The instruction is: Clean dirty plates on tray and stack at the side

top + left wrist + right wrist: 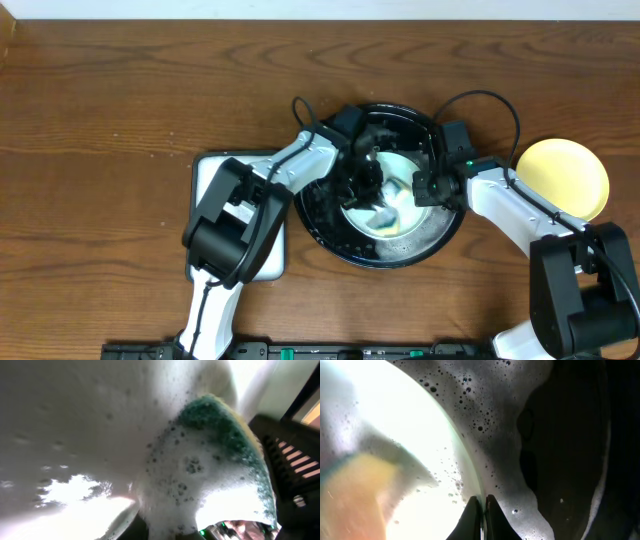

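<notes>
The black tray with suds sits at the table's middle. A pale mint plate lies in it, wet and foamy. My right gripper is shut on the plate's right rim; the right wrist view shows both fingers pinching the thin rim of the plate over the sudsy tray. My left gripper holds a green sponge covered in foam against the plate; its fingers are hidden by suds. A yellow plate lies on the table at the right. A second mint plate is not visible.
A white rectangular tray lies left of the black tray, mostly under my left arm. Bare wooden table spreads at the back and left. My right arm's cable loops behind the black tray.
</notes>
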Robot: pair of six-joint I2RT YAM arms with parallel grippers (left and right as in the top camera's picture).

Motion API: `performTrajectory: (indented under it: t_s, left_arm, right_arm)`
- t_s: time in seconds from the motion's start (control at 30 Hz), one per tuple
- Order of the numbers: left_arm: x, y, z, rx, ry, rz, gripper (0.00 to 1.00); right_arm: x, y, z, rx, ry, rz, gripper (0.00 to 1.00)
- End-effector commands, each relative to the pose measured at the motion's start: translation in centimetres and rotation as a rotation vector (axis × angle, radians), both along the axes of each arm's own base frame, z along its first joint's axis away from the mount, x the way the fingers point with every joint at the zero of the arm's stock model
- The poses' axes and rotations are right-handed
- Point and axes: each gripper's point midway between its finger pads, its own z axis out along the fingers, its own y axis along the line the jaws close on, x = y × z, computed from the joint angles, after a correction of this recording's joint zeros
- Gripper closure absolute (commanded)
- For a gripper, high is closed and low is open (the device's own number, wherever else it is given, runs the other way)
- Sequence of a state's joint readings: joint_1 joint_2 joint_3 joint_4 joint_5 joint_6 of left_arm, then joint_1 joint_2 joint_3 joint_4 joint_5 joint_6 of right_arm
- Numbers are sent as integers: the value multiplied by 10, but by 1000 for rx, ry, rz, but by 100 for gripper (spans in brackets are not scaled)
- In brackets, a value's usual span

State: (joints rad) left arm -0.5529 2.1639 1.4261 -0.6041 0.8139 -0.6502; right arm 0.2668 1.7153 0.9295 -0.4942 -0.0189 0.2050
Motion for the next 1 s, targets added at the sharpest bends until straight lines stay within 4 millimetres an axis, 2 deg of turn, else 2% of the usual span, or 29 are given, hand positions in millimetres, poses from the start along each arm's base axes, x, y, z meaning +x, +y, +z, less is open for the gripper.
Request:
performTrajectory:
  t_s: [0.0,0.13,0.33,0.5,0.73,0.9,0.97]
  left_arm:
    - [45,81,-60,389,-227,44,92]
    - [71,97,-55,482,-397,-2,92]
    - [98,109,-33,555,-563,-17,92]
    - [110,106,3,534,-650,17,92]
    - [122,100,75,459,-807,64,93]
    - [117,103,107,435,-852,85,92]
    - [106,111,117,447,-832,81,92]
  right_arm:
    - [-1,-14,-2,-65,-2,-27,99]
    - [-2,-14,-2,-66,-2,-27,99]
    - [-1,-14,-2,-65,-4,-28,99]
    - [-1,-14,-2,-65,-4,-28,99]
    - [-1,-14,-2,-65,-4,-28,99]
    - [-1,-14,-2,-65,-3,-28,99]
    - [-1,-14,-2,-65,-3,-27,99]
